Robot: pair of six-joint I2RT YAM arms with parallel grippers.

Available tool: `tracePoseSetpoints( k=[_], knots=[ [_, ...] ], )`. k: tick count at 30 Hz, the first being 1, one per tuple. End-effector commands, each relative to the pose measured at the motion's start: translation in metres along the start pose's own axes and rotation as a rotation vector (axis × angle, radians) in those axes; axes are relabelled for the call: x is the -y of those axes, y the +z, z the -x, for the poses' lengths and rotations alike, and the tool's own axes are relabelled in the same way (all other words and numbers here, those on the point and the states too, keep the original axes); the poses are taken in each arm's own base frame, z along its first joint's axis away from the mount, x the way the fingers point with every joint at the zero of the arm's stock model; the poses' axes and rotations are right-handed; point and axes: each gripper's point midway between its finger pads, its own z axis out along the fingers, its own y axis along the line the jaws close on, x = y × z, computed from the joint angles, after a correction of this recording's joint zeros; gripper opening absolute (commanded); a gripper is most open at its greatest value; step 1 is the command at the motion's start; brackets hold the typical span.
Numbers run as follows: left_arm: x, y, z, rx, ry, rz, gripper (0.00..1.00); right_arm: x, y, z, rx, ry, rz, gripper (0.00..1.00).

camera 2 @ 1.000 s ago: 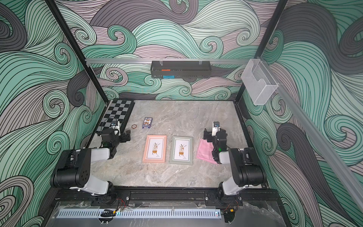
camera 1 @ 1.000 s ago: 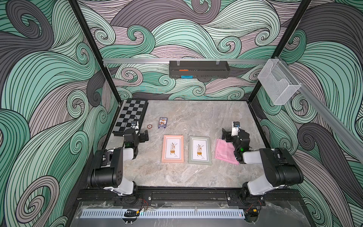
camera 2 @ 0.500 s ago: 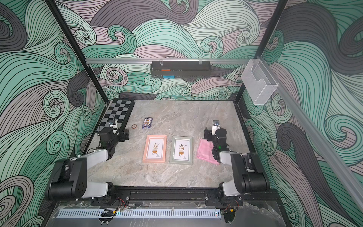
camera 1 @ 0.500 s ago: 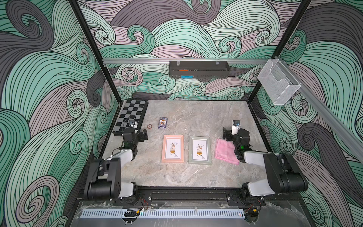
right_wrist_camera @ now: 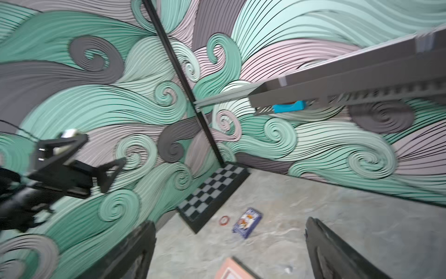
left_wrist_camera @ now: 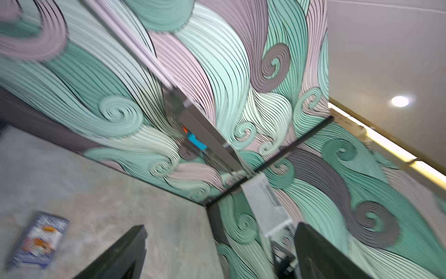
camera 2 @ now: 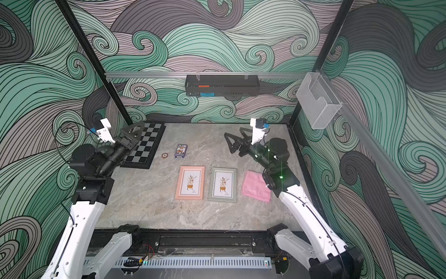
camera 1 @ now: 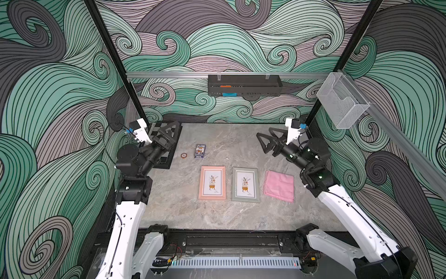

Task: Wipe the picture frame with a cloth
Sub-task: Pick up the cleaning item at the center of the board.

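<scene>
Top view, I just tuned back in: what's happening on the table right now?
Nothing is in hand. The left gripper and the right gripper both hang raised above the table, fingers open and empty. The pink cloth lies flat on the table, untouched, beside the grey-green picture frame, and the pink picture frame lies on that frame's other side. The right gripper is the nearer one to the cloth. Wiping has not begun, and the cloth is not yet picked up.
</scene>
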Motion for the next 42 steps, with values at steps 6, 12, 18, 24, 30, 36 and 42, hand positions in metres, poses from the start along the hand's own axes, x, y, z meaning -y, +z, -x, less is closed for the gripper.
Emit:
tracePoseSetpoints(
  k=[6,12,18,24,30,36,42],
  knots=[
    [-0.05,-0.013,-0.064,-0.271,-0.105,0.26,0.99,0.031,-0.016,-0.098,-0.528,0.192,-0.32,0.99],
    [-0.13,-0.029,-0.136,-0.551,-0.016,0.673,0.86,0.107,-0.071,-0.165,-0.815,0.144,-0.78,0.94],
    [-0.149,-0.02,-0.205,-0.79,0.062,0.74,0.8,0.14,-0.096,-0.209,-0.956,0.132,-0.923,0.82],
    [-0.138,0.003,-0.241,-0.887,0.198,0.71,0.77,0.179,-0.118,-0.227,-1.033,0.112,-1.086,0.82],
    [-0.138,0.016,-0.262,-0.924,0.211,0.689,0.75,0.214,-0.133,-0.238,-1.055,0.198,-1.156,0.82],
    [-0.143,0.018,-0.29,-0.989,0.207,0.694,0.73,0.234,-0.123,-0.25,-1.061,0.324,-1.126,0.79],
    [-0.145,0.014,-0.299,-1.013,0.224,0.707,0.73,0.242,-0.128,-0.271,-1.124,0.349,-1.155,0.78]
  ],
)
